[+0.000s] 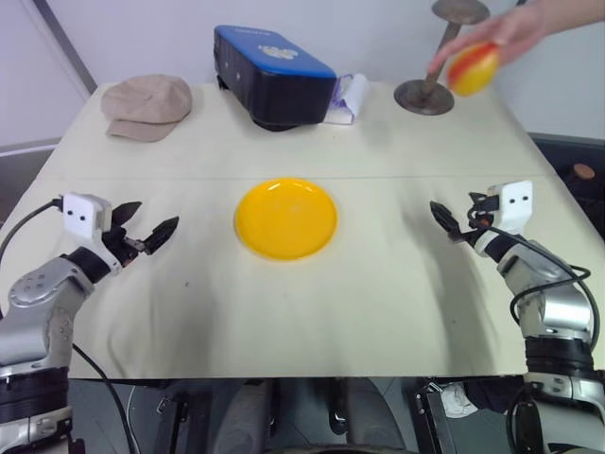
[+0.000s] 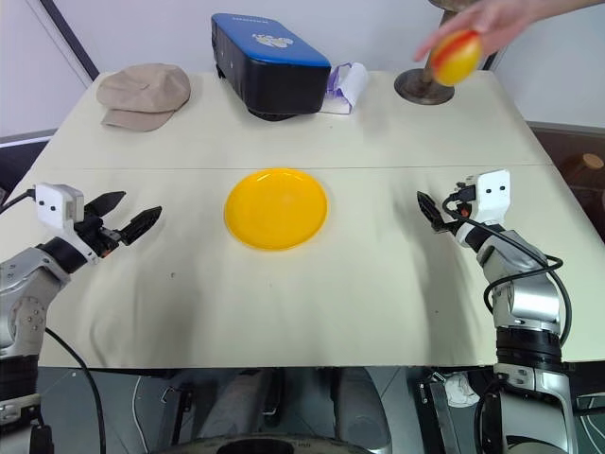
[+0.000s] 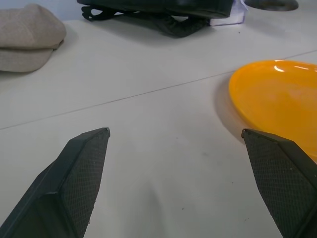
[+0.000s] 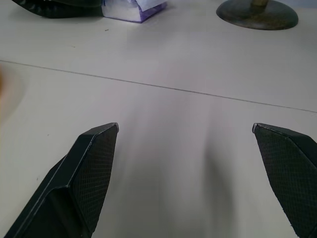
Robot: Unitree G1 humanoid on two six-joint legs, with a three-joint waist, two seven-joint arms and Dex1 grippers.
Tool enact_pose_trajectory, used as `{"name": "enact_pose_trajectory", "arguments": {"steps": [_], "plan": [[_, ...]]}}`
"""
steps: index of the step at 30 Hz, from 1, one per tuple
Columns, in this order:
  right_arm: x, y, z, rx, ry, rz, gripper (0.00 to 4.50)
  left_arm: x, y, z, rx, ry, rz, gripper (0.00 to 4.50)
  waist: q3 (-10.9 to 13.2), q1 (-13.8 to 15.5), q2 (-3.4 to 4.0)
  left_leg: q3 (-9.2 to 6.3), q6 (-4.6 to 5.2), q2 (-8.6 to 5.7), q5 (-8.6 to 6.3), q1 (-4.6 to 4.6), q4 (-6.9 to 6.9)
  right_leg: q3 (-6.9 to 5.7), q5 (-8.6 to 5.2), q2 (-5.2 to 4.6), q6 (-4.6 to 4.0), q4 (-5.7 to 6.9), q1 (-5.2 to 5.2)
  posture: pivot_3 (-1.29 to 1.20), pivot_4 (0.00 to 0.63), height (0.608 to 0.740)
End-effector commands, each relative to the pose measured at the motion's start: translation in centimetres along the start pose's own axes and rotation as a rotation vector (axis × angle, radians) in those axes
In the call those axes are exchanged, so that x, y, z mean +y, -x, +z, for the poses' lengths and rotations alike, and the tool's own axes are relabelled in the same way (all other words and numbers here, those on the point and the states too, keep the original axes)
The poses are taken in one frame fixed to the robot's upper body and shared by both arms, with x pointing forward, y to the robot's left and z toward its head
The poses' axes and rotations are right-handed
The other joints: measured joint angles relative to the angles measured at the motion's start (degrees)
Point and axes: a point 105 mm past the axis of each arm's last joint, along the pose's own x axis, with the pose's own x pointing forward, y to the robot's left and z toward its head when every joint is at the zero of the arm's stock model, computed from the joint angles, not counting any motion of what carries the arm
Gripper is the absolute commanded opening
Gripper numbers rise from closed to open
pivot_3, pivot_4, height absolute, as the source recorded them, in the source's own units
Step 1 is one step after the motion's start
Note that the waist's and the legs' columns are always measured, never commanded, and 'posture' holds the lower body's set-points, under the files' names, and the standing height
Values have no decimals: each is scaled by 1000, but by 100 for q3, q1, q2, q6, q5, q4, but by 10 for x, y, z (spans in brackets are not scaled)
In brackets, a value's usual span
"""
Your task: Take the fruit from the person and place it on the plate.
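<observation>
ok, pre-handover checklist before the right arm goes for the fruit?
1. Fruit in the person's hand, held above the table's far right: ok.
2. Right gripper jaws open, holding nothing: ok.
3. Left gripper open, low over the table, apart from the plate: ok.
4. Plate bare, mid-table: ok.
5. Metal stand sits just under the fruit, a possible snag on approach: not ok.
6. Whether the fruit is within the right arm's reach: cannot tell.

I see a white table [image 1: 378,312]; yellow plate [image 1: 285,218] central; behind it, a blue box [image 1: 269,74]; 1 beige cap [image 1: 146,106] far-left of it.
</observation>
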Motion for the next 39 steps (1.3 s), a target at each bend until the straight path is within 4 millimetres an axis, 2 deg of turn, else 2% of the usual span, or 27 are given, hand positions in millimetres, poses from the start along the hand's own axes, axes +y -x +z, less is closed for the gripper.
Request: {"name": "enact_pose_trajectory", "arguments": {"steps": [1, 8, 10, 12, 14, 18, 22, 26, 31, 35, 39], "plan": [[-3, 0, 15, -54, 41, -10, 4429, 4, 2, 16, -45, -47, 9, 4500, 0, 0, 0, 0, 0, 0, 0, 0, 0, 0, 0, 0, 0, 0, 0, 0, 150, 740], [2, -3, 22, -76, 39, 2, 4429, 4, 2, 16, -46, -49, 10, 4500, 0, -1, 0, 0, 0, 0, 0, 0, 0, 0, 0, 0, 0, 0, 0, 0, 150, 740], [8, -2, 27, -92, 23, 38, 4429, 4, 2, 17, -45, -50, 8, 4500, 0, -1, 0, 0, 0, 0, 0, 0, 0, 0, 0, 0, 1, 0, 0, 0, 150, 740], [23, 1, 37, -124, -18, 115, 4429, 4, 2, 17, -44, -52, 3, 4500, 0, -2, 0, 0, 0, 0, 0, 0, 1, 0, 0, 0, 1, 0, 0, 0, 150, 740], [48, 13, 61, -205, -140, 247, 4429, 4, 0, 20, -44, -55, -14, 4500, 0, -2, 0, -3, 0, 1, 0, 0, 0, 0, 0, -2, 1, 2, 0, 0, 150, 740], [76, 37, 91, -313, -261, 357, 4429, 4, -2, 35, -79, -42, -58, 4500, -2, 9, -3, -4, 2, 6, -1, 0, 1, 0, 0, -2, 1, 1, 0, 0, 150, 740], [97, 43, 104, -356, -303, 388, 4429, -5, -3, 53, -115, -11, -151, 4500, -2, 9, -4, -4, 4, 6, -3, 0, 6, -1, 0, -4, 0, -3, 4, 0, 150, 740], [114, 39, 115, -396, -305, 396, 4429, -24, -1, 86, -160, 21, -306, 4500, -2, -7, -3, -5, 4, 6, -3, 0, 7, 0, -1, -3, 0, 0, 3, 0, 150, 740], [114, 27, 118, -408, -257, 370, 4429, -42, 5, 113, -165, 28, -447, 4500, -1, -15, -2, -4, 4, 6, -3, 0, 7, -1, 0, 2, 0, 0, 2, 0, 150, 740], [111, 12, 117, -410, -216, 367, 4429, -45, 5, 120, -175, 18, -458, 4500, -1, -13, -2, -1, 4, 5, -3, 0, 7, -1, 0, 8, 0, 0, 3, 0, 150, 740], [118, -9, 117, -408, -191, 397, 4429, -47, 4, 119, -179, 23, -455, 4500, -1, -39, -2, 0, 5, 5, -2, 2, 8, 0, 0, 11, 0, 2, 2, 0, 150, 740]]}}
